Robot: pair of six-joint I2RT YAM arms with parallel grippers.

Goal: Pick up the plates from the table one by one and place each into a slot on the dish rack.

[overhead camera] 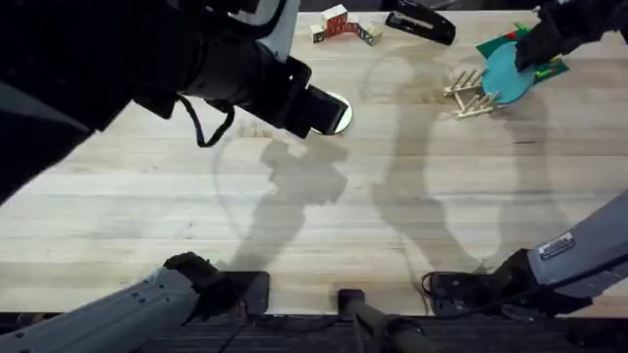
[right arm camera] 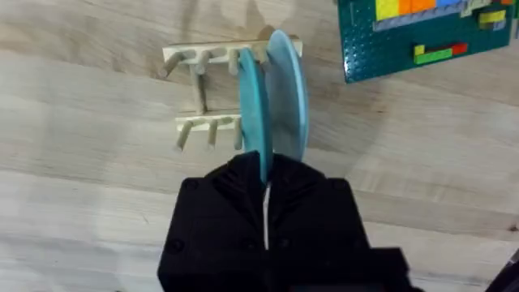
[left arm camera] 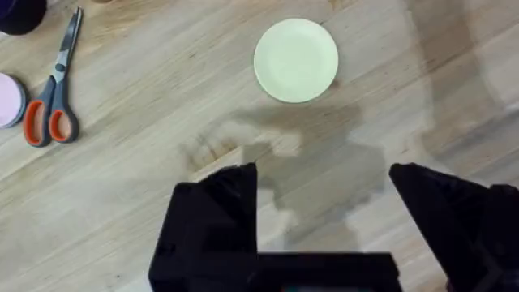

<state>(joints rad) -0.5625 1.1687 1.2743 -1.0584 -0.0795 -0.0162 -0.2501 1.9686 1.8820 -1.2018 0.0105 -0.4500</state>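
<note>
Plates are seen in two places on the table (overhead camera: 294,226). At far right, the teal plate (right arm camera: 253,105) is pinched on edge by the right gripper (right arm camera: 265,174), upright among the dish rack (right arm camera: 207,93) pegs beside a pale blue plate (right arm camera: 288,89); a green baseplate (right arm camera: 422,36) lies just beyond. Near the centre, the left gripper (left arm camera: 324,195) is spread wide, empty, above the flat cream-yellow plate (left arm camera: 296,60). Scissors (left arm camera: 57,85) lie well apart.

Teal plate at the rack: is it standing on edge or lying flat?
On edge. The teal plate stands upright among the dish rack pegs, its rim pinched in the right end effector.
</note>
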